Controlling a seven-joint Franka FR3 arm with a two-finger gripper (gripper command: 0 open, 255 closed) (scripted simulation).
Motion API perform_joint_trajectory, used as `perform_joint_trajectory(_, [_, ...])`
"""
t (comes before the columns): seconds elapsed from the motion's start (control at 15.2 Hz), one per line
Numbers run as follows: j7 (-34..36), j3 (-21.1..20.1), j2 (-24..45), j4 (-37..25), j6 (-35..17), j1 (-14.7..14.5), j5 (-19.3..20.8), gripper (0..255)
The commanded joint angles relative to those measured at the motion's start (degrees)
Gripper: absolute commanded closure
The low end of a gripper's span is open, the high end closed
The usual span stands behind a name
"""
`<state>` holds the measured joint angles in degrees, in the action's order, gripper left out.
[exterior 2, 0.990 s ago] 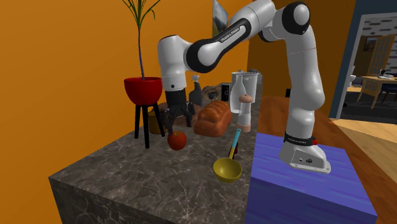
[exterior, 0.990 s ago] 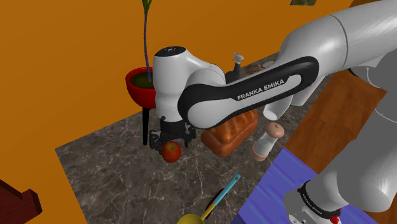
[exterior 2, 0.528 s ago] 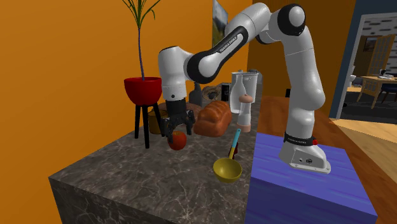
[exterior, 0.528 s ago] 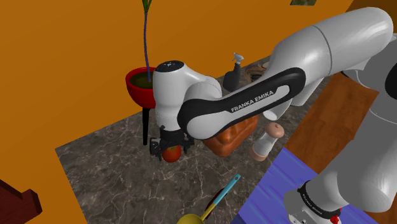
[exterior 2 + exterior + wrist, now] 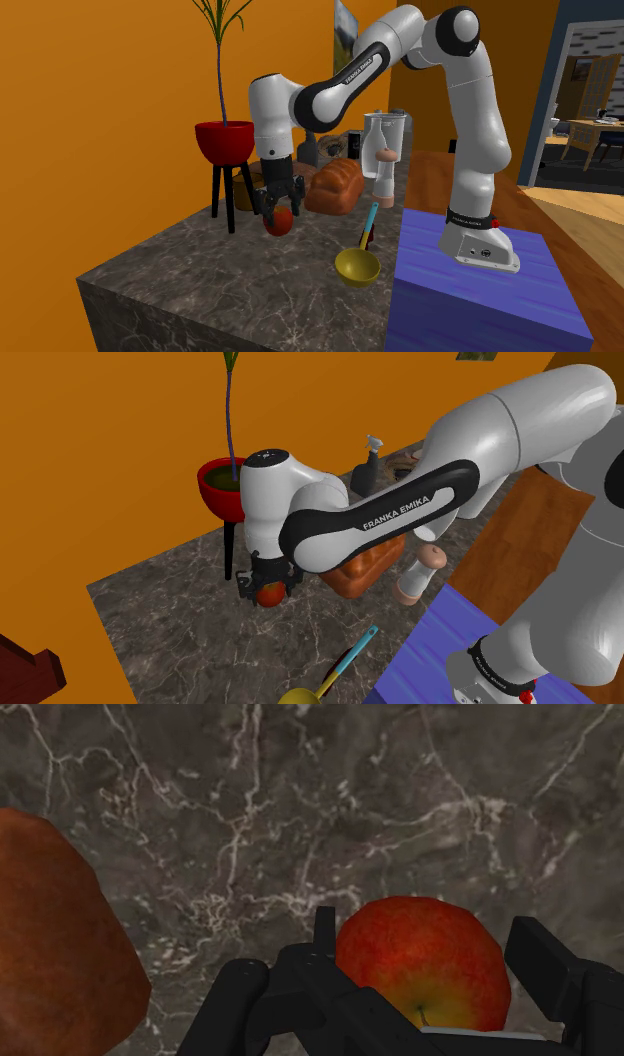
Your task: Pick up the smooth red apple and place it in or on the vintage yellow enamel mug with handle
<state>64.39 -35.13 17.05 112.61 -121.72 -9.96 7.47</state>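
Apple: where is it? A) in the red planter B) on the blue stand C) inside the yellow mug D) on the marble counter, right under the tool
D: the apple sits on the dark marble counter directly below the tool, beside the bread loaf.

Red apple (image 5: 420, 959) within tool (image 5: 424, 942) (marble (image 5: 250, 824) below)

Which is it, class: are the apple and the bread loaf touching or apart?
Apart. The wrist view shows a wide stretch of bare counter between the apple and the bread loaf.
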Motion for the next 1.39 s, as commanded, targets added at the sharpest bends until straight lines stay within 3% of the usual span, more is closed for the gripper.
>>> perform_joint_trajectory(0.0, [0.0,0.0,0.1,0.0,0.0,0.0,0.0,255])
perform_joint_trajectory(0.53, [0.0,0.0,0.1,0.0,0.0,0.0,0.0,255])
perform_joint_trajectory(1.32, [-1.8,-1.1,-4.5,-4.2,8.0,1.0,-3.2,255])
